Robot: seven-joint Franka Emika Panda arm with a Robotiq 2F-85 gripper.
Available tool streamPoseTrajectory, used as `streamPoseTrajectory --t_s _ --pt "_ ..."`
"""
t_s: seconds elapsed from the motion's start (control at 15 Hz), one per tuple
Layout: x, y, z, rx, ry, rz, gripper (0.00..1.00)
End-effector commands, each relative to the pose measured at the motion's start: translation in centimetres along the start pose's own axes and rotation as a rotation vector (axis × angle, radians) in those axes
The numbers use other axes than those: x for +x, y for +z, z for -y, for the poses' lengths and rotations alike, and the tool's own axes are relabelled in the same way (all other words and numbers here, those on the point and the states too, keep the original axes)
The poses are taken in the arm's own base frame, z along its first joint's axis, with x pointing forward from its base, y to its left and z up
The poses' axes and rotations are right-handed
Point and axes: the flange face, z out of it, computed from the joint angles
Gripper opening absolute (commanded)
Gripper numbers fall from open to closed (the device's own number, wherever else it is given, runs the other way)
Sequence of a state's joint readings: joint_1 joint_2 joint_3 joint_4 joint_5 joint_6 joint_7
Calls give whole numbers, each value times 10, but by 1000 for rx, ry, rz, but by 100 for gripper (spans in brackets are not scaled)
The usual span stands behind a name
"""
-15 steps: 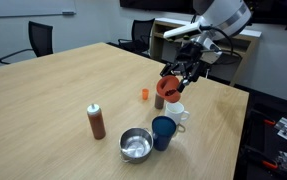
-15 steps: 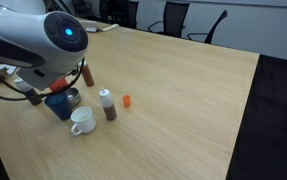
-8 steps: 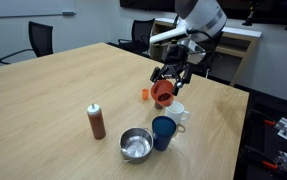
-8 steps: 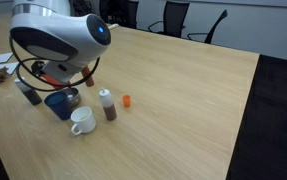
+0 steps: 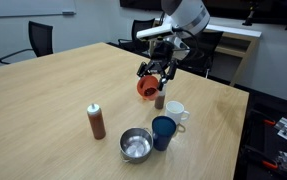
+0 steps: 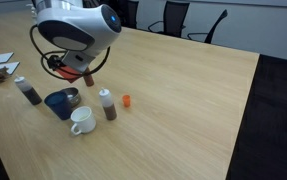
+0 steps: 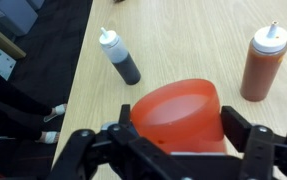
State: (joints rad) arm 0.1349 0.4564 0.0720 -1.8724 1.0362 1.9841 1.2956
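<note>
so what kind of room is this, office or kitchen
Probably an office meeting room: a long wooden conference table with black office chairs drawn up around it. The gripper holds an orange cup above the table.

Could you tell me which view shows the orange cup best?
Wrist view: the cup looms large between the fingers. In an exterior view it is small; in an exterior view the arm hides it.

Cup [image 7: 178, 112] glossy plastic, prob.; table [image 7: 188, 40] matt wood
</note>
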Motion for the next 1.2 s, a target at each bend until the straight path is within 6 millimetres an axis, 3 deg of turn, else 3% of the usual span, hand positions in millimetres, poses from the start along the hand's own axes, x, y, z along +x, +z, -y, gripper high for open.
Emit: streamPoseTrajectory --t_s 0.0,0.53,0.87,1.13 --pt "1 16 14 -24 -43 1 64" --pt "18 75 49 -42 -166 -92 64" --pt "34 103 50 -93 -194 -302 64" --pt "17 129 43 -113 -240 -426 64"
